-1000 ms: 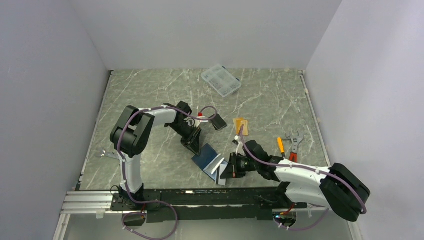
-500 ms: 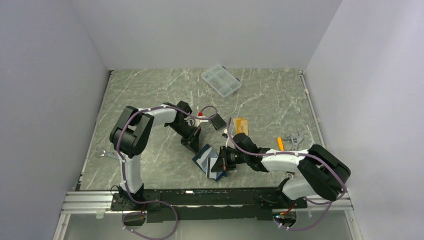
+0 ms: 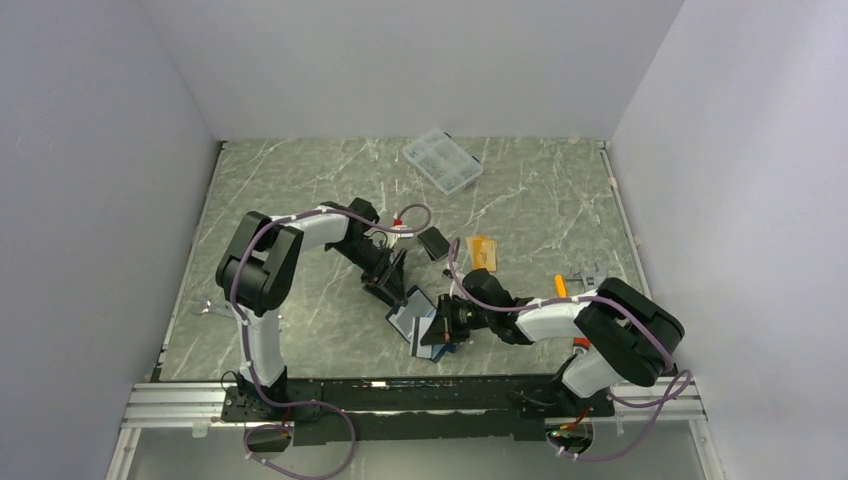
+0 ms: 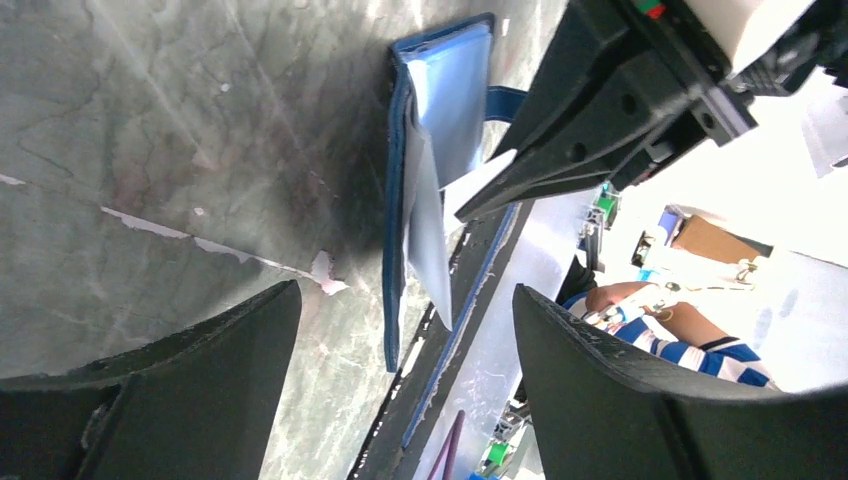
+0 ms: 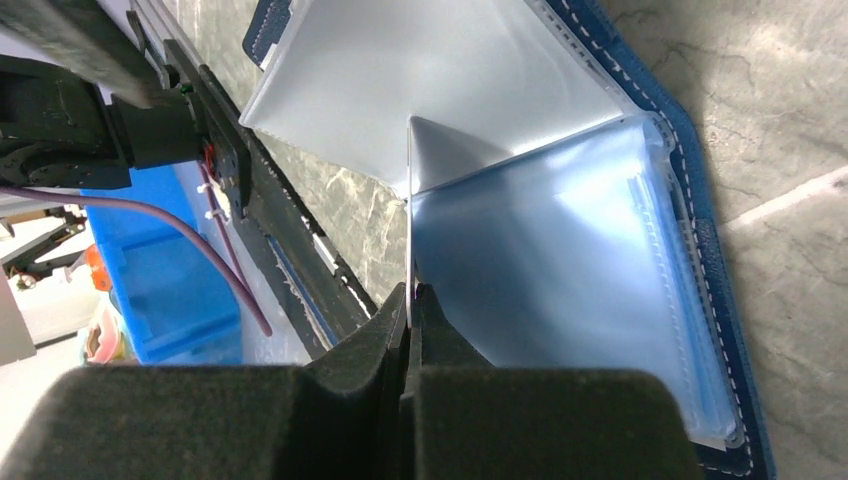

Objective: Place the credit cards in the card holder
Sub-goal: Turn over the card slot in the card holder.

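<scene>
Fingers on the right gripper point(image 5: 410, 295) are pinched shut on a silver card point(image 5: 440, 155), held edge-up, with its leading corner poking at the fold of the open holder point(image 5: 560, 260). That holder lies flat on the table point(image 3: 300, 200), near the middle and just left of those fingers, with the card's long axis running front to back over it. Looks like lining the card up with a pocket is what's needed. Meanwhile the left gripper point(image 4: 405, 300) is spread wide, holding nothing, just far-left of the holder. Right arm's clearly nearer.
</scene>
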You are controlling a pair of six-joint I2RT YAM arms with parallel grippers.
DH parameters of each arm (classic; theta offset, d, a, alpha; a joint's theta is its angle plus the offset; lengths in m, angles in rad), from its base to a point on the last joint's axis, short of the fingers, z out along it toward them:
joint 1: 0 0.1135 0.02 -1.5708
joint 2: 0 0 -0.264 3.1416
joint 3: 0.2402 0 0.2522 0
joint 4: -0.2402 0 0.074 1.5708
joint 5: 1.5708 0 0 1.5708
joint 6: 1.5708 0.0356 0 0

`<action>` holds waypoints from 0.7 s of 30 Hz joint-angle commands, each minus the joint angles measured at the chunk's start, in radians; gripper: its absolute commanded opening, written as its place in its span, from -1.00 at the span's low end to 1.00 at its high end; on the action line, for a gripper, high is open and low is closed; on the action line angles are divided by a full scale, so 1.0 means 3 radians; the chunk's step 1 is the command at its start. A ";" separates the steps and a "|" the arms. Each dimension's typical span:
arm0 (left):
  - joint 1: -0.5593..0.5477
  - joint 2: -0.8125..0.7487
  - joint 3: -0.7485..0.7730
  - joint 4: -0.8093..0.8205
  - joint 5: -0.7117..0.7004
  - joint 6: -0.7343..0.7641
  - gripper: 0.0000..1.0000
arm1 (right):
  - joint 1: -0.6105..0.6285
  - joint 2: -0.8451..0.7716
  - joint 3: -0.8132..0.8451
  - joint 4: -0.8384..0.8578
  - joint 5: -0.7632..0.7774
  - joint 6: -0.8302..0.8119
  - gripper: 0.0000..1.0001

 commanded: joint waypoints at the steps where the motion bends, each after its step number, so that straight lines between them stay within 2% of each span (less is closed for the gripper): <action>1: 0.0024 -0.0185 0.0087 -0.0033 0.0367 0.0061 0.70 | -0.0045 0.0027 -0.0084 0.0174 0.0111 -0.0005 -1.00; 4: -0.0010 -0.0108 0.0145 -0.0086 0.0401 0.0117 0.64 | -0.0063 0.0049 -0.0094 0.0199 0.0096 0.0000 -1.00; 9: -0.0138 0.0119 0.0274 -0.0094 0.0243 0.0128 0.37 | -0.0074 0.0064 -0.0094 0.0195 0.0103 -0.0004 -1.00; 15: -0.0164 0.0222 0.0320 -0.0073 -0.0082 0.0172 0.29 | -0.0091 0.0065 -0.0125 0.0236 0.0079 -0.0004 -1.00; 21: -0.0216 0.0280 0.0377 -0.0133 -0.0165 0.0202 0.15 | -0.0102 0.0147 -0.0109 0.0304 0.0026 -0.0008 -1.00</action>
